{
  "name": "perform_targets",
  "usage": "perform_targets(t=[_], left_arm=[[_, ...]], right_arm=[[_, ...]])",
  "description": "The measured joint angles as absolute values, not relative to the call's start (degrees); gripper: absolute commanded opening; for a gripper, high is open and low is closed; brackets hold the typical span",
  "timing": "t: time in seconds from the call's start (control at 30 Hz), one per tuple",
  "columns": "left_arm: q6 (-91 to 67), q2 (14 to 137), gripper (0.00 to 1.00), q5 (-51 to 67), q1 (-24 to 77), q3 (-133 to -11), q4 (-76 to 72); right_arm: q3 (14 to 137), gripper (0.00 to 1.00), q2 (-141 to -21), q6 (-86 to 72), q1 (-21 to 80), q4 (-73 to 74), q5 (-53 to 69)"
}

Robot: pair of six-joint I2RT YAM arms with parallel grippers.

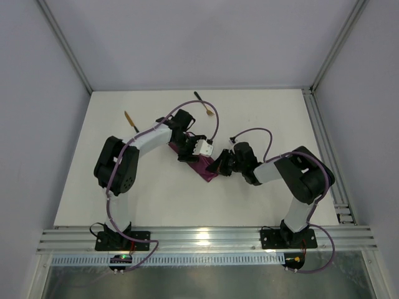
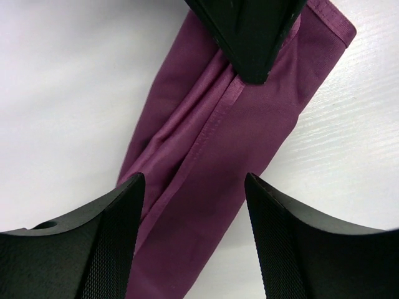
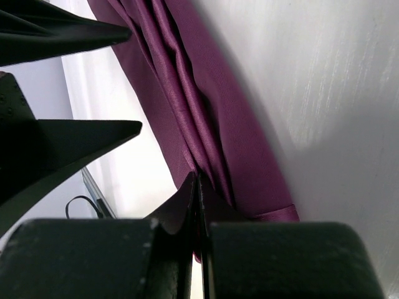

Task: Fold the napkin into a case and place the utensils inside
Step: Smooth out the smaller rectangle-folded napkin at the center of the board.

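Magenta-purple napkin (image 2: 206, 156), folded into a long skinny strip, is lying flat on the white desk (image 1: 262, 112). The left jaws are apart and hover astride it, with cloth running between them. The right jaws are pinched together on a fold at the strip's end, facing the left ones. The utensils (image 1: 129, 119) sit loose, well beyond the left jaws.
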State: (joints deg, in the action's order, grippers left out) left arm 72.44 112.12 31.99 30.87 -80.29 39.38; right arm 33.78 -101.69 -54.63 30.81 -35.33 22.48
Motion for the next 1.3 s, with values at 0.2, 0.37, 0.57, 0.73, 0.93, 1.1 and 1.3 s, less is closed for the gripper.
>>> perform_targets(t=[0.2,0.37,0.57,0.73,0.93,1.1,1.3], left_arm=[[76.8,112.3,0.68,33.1,30.9,-85.6,43.9],[79.0,115.6,0.69,32.8,30.9,-89.0,46.1],[81.3,121.1,0.65,31.1,31.4,-92.9,50.3],[82.1,121.9,0.41,30.3,32.1,-93.0,52.1],[81.6,121.9,0.19,29.9,32.3,-92.7,51.6],[81.1,121.9,0.00,29.6,32.3,-92.4,50.7],[78.5,121.9,0.00,29.6,32.3,-92.4,49.6]], right_arm=[[33.8,0.04,-101.8,-54.8,30.2,-36.1,23.1],[33.8,0.04,-101.8,-55.2,29.9,-36.5,23.2],[33.8,0.04,-101.8,-55.3,29.8,-36.5,23.4],[33.8,0.04,-101.8,-55.3,29.8,-36.5,23.4],[33.8,0.04,-101.8,-55.3,29.8,-36.6,23.4],[33.9,0.11,-101.8,-55.3,29.5,-36.9,23.9],[37.8,0.36,-100.4,-50.7,29.5,-30.3,27.1]])
